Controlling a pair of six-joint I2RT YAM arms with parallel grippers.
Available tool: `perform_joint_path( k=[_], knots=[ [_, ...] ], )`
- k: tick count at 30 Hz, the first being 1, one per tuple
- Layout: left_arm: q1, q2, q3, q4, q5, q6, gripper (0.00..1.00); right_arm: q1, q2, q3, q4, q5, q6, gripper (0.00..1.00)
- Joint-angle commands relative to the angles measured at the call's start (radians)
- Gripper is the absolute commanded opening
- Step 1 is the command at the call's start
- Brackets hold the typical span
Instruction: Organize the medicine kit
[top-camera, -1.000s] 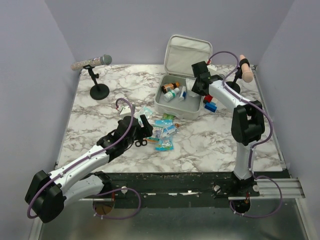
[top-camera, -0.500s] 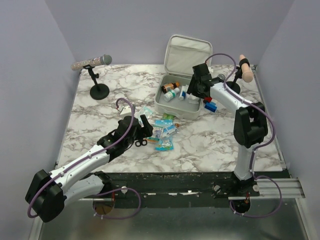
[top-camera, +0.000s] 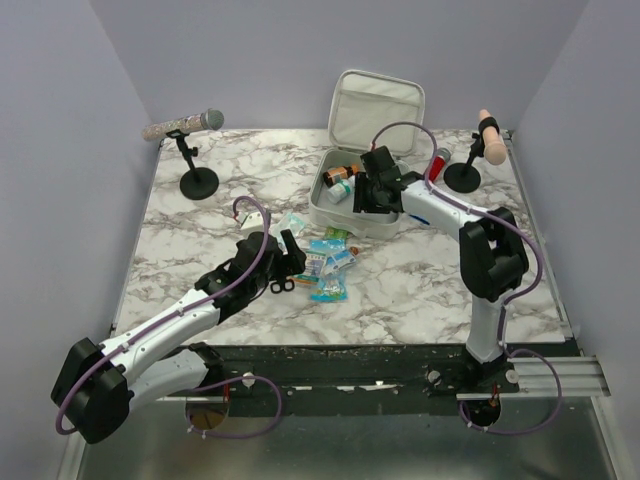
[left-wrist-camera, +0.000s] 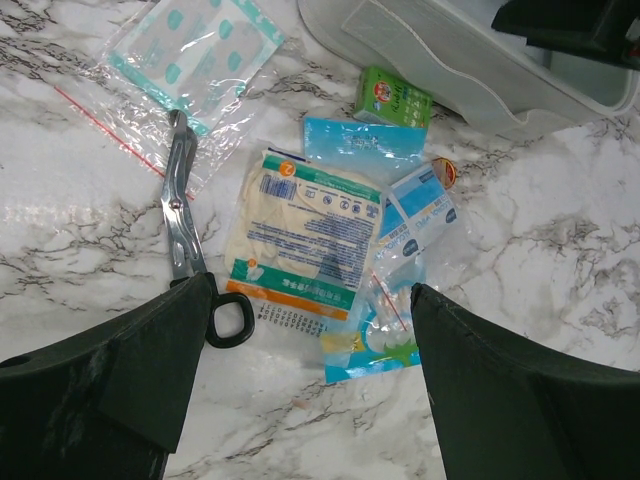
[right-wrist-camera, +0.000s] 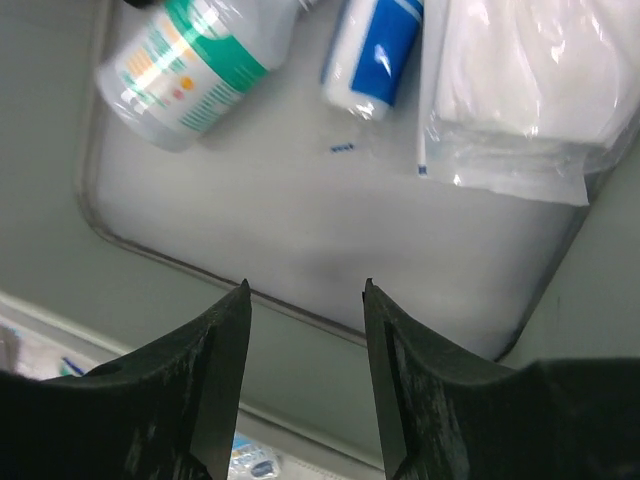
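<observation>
A glossy white tabletop with grey marble veining (left-wrist-camera: 70, 230) carries metal-bladed scissors with black plastic loops (left-wrist-camera: 178, 215), their blades shiny, and a clear, crinkled plastic zip bag (left-wrist-camera: 195, 50). The light grey rounded medicine kit (right-wrist-camera: 300, 220) shows a smooth, matt lining. A white plastic bottle with a green label (right-wrist-camera: 180, 70) looks glossy.

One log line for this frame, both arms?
left gripper: open, empty, over packets, scissors | right gripper: open, empty, over medicine kit | lid: open

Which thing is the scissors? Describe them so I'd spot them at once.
Find the open grey-white medicine kit on the marble table. In front of it lies a heap of packets; the scissors lie at its left edge. They alone are metal, with black finger loops.
</observation>
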Motion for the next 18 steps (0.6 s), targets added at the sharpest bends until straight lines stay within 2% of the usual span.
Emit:
perform_joint_path(
  k=[1,18],
  knots=[
    [-0.003,-0.003,0.012,-0.010,0.004,-0.006,0.92,0.012,-0.018,-0.100,0.014,-0.023,-0.028,0.57],
    [-0.003,-0.013,-0.005,-0.019,0.017,-0.024,0.92,0.120,-0.265,-0.533,0.135,-0.018,-0.066,0.55]
  ],
)
